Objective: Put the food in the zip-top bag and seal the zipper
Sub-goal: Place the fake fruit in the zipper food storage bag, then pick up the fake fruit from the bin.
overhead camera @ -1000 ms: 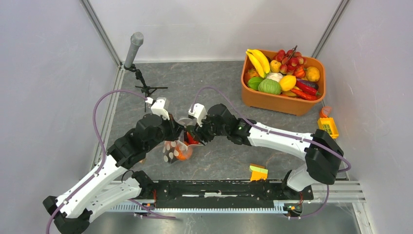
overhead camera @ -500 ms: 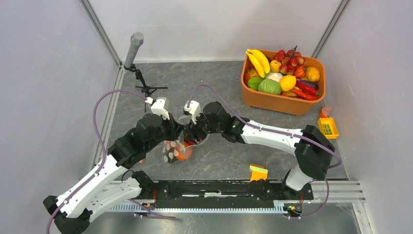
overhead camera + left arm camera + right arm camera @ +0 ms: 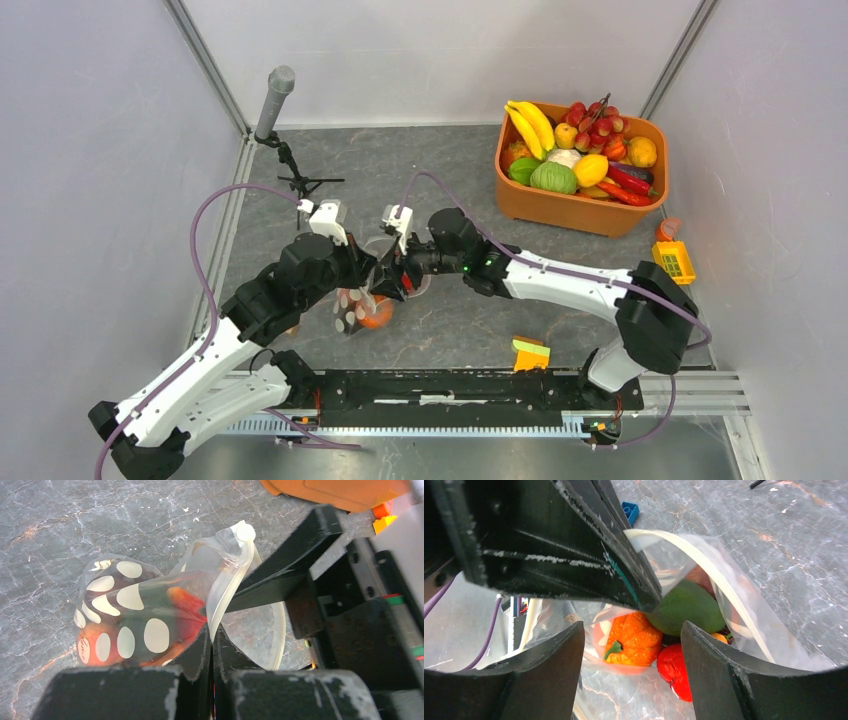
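Note:
The zip-top bag (image 3: 362,305), clear with white dots, hangs at the table's middle. My left gripper (image 3: 211,636) is shut on the bag's rim, pinching the white zipper (image 3: 235,575) strip. The bag's mouth stands open. My right gripper (image 3: 631,630) is open just above that mouth, with nothing between its fingers (image 3: 719,675). Food lies inside the bag: an orange pumpkin (image 3: 634,637), a green fruit (image 3: 684,607) and a red piece (image 3: 674,670). From above, both grippers meet over the bag, left (image 3: 372,272) and right (image 3: 393,275).
An orange tub (image 3: 575,212) heaped with more toy fruit stands at the back right. A microphone stand (image 3: 277,100) rises at the back left. A small orange-green block (image 3: 531,353) lies near the front rail, a yellow item (image 3: 674,260) at the right, a blue brick (image 3: 630,511) to the left of the bag.
My right gripper's jaws have spread wider and it has shifted slightly left over the bag's mouth. The left gripper and the bag stayed in place.

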Controlling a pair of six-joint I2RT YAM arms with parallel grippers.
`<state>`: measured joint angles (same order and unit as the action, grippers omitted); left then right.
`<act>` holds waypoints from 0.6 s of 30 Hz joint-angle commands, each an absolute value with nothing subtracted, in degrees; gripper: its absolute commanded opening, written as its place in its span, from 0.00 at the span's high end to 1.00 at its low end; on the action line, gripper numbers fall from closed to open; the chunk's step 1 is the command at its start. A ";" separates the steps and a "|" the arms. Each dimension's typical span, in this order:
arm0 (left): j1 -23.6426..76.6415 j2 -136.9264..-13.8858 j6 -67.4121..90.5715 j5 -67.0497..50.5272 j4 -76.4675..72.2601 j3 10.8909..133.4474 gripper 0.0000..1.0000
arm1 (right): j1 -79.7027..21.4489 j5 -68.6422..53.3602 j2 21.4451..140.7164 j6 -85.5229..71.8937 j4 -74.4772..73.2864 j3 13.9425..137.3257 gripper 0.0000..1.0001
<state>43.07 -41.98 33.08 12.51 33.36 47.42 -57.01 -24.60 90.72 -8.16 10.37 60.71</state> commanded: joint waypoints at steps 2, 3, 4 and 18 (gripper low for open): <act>42.71 -40.69 33.83 14.51 31.58 47.46 0.97 | -55.52 -23.85 82.60 -8.15 13.90 57.65 0.26; 42.65 -40.66 33.82 14.58 31.63 47.48 0.97 | -55.39 -23.33 81.42 -7.66 13.83 57.19 0.26; 42.67 -40.69 33.79 14.60 31.60 47.46 0.97 | -55.39 -22.75 80.23 -7.29 13.81 56.61 0.26; 42.71 -40.32 33.41 13.87 31.43 47.08 0.97 | -50.46 17.15 63.10 3.14 -0.63 60.50 0.14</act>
